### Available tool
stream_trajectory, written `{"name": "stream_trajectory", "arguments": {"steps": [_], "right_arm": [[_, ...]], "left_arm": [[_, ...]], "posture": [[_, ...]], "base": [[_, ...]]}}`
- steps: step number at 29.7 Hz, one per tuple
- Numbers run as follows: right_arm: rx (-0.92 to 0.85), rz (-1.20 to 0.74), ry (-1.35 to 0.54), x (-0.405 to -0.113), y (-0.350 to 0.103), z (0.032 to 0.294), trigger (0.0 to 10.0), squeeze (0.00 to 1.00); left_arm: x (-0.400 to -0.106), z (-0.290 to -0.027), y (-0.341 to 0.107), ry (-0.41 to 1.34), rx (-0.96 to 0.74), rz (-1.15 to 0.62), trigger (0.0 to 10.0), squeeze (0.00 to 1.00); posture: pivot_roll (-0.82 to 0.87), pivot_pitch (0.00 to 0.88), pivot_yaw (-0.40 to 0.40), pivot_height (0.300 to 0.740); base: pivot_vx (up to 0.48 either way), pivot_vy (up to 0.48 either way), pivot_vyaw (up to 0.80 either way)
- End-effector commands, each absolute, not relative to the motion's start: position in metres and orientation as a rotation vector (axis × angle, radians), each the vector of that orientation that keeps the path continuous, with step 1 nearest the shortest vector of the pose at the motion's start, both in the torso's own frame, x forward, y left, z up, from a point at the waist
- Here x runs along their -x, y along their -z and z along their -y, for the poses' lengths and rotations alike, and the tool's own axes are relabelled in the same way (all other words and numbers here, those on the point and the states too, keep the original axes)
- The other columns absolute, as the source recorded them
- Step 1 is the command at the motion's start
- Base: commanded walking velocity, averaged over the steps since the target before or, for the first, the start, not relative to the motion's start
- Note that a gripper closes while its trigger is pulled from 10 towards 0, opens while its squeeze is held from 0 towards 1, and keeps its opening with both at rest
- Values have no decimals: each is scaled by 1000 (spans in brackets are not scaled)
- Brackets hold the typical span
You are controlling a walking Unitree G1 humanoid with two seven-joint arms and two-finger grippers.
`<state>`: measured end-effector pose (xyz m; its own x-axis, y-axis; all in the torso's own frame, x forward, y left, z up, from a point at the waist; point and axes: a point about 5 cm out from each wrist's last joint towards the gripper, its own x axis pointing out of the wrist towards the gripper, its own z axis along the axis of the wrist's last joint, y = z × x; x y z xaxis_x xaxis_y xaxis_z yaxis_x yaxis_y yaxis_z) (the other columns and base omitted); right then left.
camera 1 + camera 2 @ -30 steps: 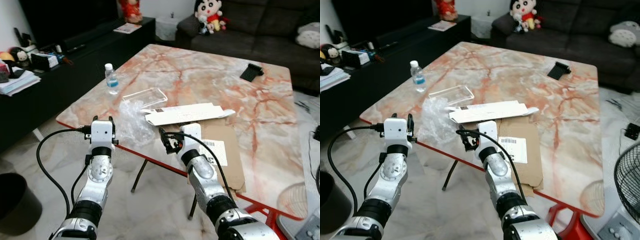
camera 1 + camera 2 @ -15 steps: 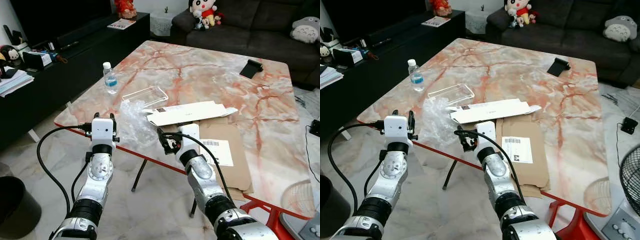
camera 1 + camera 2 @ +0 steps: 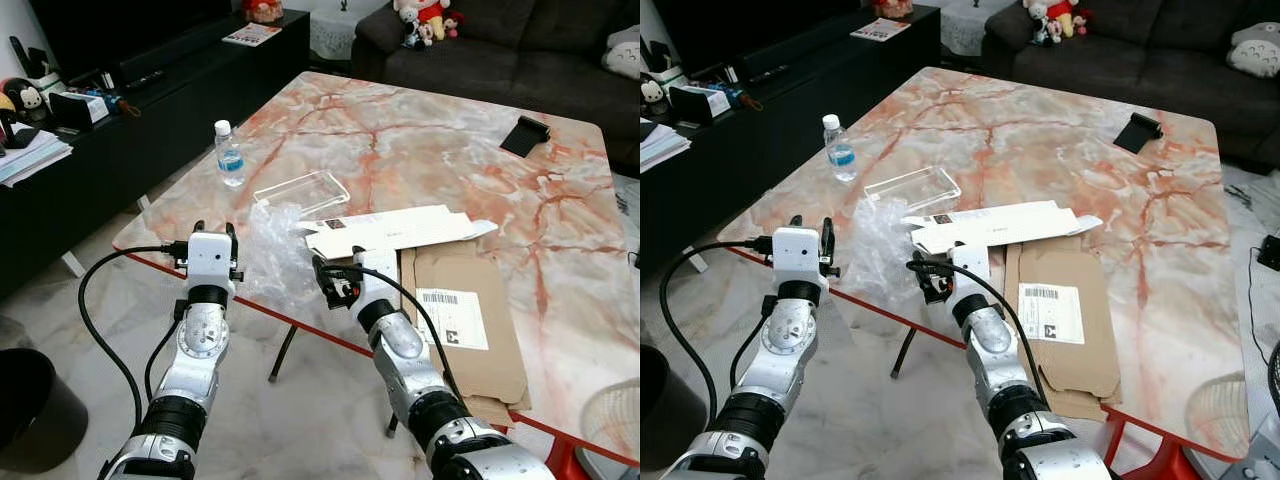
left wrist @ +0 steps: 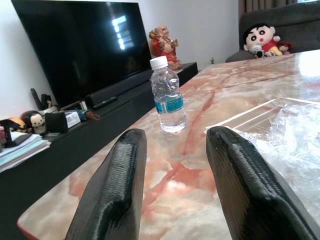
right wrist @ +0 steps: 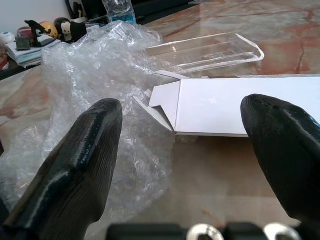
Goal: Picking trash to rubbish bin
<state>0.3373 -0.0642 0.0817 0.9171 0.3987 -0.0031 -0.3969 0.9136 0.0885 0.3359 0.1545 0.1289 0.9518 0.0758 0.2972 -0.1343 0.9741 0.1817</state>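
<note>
Right wrist view: right gripper (image 5: 182, 140) spread before bubble wrap (image 5: 95, 85)

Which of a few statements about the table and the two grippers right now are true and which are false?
1. The water bottle stands upright on the marble table. True.
2. The right gripper is shut on the white carton. False: its fingers are open, holding nothing.
3. The crumpled plastic wrap lies beside the clear plastic tray. True.
4. The flattened cardboard lies on the floor. False: it lies on the table, at its near edge.
5. The left gripper is open. True.
</note>
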Motion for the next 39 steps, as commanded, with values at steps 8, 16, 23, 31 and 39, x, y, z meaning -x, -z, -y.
{"name": "stream_trajectory", "arguments": {"steps": [8, 16, 23, 31, 39], "right_arm": [[-87, 5, -401, -340, -87, 65, 10000, 0], [-89, 15, -396, -341, -89, 66, 10000, 0], [-83, 8, -404, -340, -87, 65, 10000, 0], [-79, 3, -408, -340, -87, 63, 10000, 0], [-87, 20, -399, -341, -89, 64, 10000, 0]], "left_arm": [[-337, -152, -131, -97, -178, 285, 10000, 0], [-336, -149, -132, -75, -196, 300, 10000, 0], [-336, -146, -132, -65, -185, 298, 10000, 0], [-336, -146, -130, -61, -185, 287, 10000, 0], [-337, -148, -131, -66, -186, 281, 10000, 0]], "posture": [[29, 0, 1, 740], [21, 0, 7, 740], [18, 0, 7, 740], [22, 0, 7, 740], [22, 0, 7, 740]], "base": [[0, 180, -489], [0, 360, 0], [0, 0, -784], [0, 0, -781], [62, 0, -227]]}}
